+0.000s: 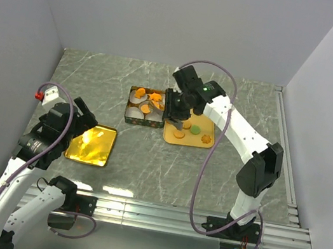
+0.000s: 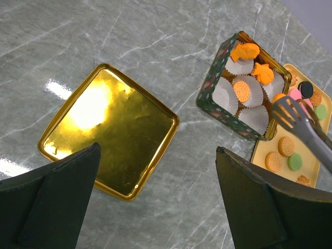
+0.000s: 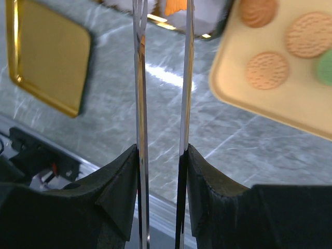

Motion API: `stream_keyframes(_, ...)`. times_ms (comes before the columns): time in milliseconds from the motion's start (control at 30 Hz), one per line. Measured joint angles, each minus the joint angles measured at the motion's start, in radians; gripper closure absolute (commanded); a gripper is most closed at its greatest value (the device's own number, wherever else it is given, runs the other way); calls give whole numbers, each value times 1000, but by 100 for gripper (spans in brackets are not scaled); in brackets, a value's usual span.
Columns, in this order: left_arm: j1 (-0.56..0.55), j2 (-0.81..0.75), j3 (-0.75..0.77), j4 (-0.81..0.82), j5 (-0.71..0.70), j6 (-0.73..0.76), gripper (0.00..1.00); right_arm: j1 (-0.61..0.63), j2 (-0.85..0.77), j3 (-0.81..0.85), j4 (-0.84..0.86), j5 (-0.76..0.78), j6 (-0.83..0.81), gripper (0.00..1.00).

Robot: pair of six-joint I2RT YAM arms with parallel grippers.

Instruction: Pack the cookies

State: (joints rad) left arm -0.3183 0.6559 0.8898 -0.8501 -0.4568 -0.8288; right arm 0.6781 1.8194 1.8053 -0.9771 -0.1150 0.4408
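The cookies lie in two places. Some sit in white paper cups inside the green tin [image 2: 210, 96], such as an orange one [image 2: 241, 91]. Others lie on the yellow tray [image 1: 190, 141], among them a round golden one [image 2: 285, 146] and a green one [image 2: 294, 162]. My right gripper [image 1: 179, 109] is shut on metal tongs [image 3: 140, 78]. Their slotted tip [image 2: 284, 110] hovers over the tin's edge nearest the tray. My left gripper [image 2: 155, 192] hangs open above the far left corner of the gold lid [image 2: 109, 129], holding nothing.
The gold lid [image 1: 91, 143] lies flat on the marble table, left of the tin [image 1: 130, 118]. An aluminium rail [image 1: 151, 212] runs along the table's near edge. White walls close in the left, back and right sides.
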Motion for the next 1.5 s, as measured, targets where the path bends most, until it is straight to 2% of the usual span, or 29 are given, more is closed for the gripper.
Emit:
stream_keyframes(267,0,0,0,0,0,0,1,62,59,95,-2,-39,-1,62)
stream_keyframes(633,0,-13,0,0,7,0,1,77,203,185,8,-66,-5,62)
stream_keyframes(1500,0,-13,0,0,17,1,1,86,257,185,28,-89,-13,44)
